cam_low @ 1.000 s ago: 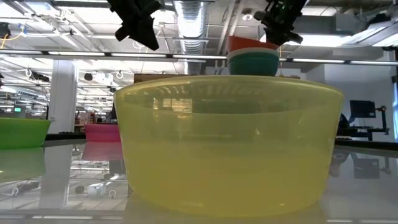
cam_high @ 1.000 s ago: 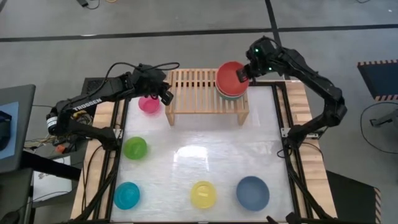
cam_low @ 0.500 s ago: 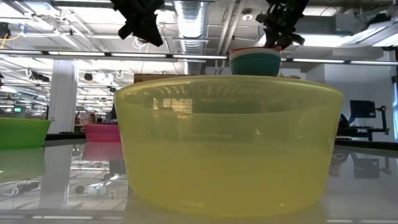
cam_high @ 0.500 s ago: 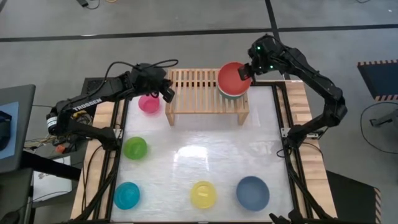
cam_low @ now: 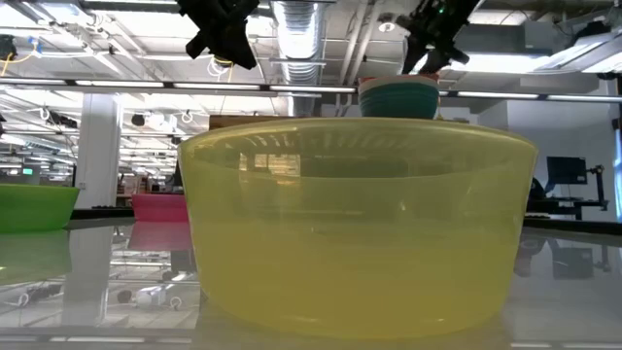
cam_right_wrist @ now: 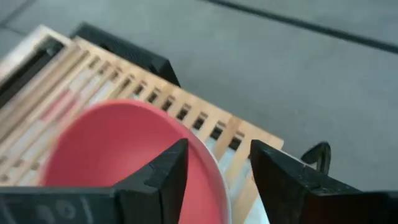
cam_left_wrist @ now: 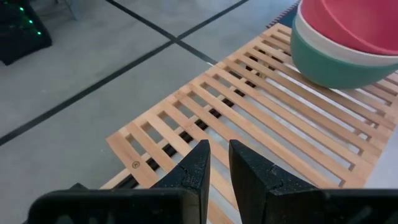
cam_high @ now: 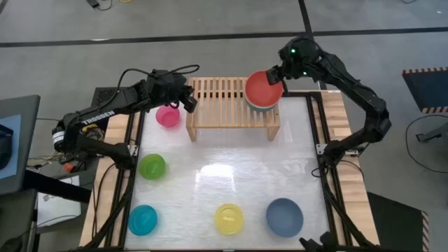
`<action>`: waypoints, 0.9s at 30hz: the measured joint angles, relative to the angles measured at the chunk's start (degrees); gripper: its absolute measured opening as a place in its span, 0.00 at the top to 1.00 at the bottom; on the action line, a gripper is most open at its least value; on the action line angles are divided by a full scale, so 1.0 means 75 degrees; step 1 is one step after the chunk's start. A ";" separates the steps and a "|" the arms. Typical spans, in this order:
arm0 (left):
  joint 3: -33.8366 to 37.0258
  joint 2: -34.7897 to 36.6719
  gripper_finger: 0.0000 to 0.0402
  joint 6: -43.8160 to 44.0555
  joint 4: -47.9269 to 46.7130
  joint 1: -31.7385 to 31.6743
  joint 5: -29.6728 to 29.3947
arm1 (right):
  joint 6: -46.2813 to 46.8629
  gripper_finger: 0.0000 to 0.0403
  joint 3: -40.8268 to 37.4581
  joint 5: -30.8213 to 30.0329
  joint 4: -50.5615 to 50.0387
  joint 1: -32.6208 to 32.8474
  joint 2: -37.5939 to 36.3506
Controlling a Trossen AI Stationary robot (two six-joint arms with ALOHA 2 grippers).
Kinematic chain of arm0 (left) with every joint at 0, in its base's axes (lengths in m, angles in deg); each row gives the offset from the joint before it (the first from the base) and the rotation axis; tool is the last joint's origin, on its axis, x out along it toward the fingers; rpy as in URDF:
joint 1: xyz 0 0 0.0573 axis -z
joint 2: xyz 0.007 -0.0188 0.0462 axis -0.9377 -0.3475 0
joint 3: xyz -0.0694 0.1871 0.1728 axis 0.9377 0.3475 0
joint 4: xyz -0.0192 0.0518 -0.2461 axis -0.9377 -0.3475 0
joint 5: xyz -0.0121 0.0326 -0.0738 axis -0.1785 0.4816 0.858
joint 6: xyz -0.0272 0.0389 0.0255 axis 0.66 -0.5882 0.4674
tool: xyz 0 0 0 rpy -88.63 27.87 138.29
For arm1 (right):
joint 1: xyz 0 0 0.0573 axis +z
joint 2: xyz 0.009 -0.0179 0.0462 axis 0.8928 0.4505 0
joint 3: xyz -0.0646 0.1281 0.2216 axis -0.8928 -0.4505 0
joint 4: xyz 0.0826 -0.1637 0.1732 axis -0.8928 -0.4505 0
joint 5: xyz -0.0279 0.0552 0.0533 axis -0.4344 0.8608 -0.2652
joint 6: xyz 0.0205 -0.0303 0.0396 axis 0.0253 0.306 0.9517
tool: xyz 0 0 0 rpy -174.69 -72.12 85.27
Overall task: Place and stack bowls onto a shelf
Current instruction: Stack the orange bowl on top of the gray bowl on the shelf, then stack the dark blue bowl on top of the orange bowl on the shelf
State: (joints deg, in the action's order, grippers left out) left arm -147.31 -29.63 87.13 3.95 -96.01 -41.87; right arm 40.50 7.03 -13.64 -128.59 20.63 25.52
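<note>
The light-wood shelf (cam_high: pixel 224 105) stands at the table's far edge. On its right end is a stack of three bowls: the red bowl (cam_high: pixel 262 87) in a white one (cam_left_wrist: pixel 323 45) in a dark green one (cam_left_wrist: pixel 336 68). My right gripper (cam_right_wrist: pixel 217 163) is open at the red bowl's far right rim (cam_right_wrist: pixel 214 171), one finger on either side of it; I cannot tell whether it touches. My left gripper (cam_left_wrist: pixel 217 152) is shut and empty above the shelf's left end, beside the pink bowl (cam_high: pixel 168 115) on the table.
The lime bowl (cam_high: pixel 152 166), the cyan bowl (cam_high: pixel 143 220), the yellow bowl (cam_high: pixel 229 218) and the grey-blue bowl (cam_high: pixel 284 216) stand apart on the table. The shelf's left and middle slats (cam_left_wrist: pixel 249 124) are bare. The yellow bowl (cam_low: pixel 355 224) fills the low view.
The red bowl has sunk down into the white bowl on the stack. My right gripper has gone a little up and toward the far edge. My left gripper has risen slightly.
</note>
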 joint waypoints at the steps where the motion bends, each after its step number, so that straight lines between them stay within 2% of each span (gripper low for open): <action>1: 0.0000 0.0000 0.89 0.0000 -0.0002 0.0000 -0.0001 | 0.0008 0.54 0.0000 0.0000 -0.0004 0.0045 0.0090; 8: 0.0000 0.0000 0.89 -0.0002 -0.0042 0.0000 0.0000 | 0.0122 0.62 -0.0004 -0.0003 -0.0201 0.0229 0.0433; 13: 0.0000 0.0000 0.89 -0.0006 -0.0175 0.0003 0.0003 | 0.0175 0.62 -0.0003 0.0000 -0.0004 0.0268 -0.0038; 18: 0.0000 0.0000 0.89 -0.0118 -0.0105 0.0003 0.0029 | 0.0504 0.60 0.0009 -0.0015 -0.0586 0.0319 -0.0770; 22: 0.0000 0.0000 0.89 -0.0128 0.0216 0.0003 0.0134 | 0.0728 0.60 -0.0124 -0.0020 -0.1375 0.0813 -0.1235; 27: -0.0001 0.0000 0.89 -0.0128 0.0557 0.0079 0.0515 | 0.1280 0.60 -0.1150 -0.0020 -0.1762 0.1796 -0.1886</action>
State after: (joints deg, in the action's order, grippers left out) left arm -147.32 -29.63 86.17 8.12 -95.42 -38.01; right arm 50.10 -1.59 -13.79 -141.80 34.10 11.37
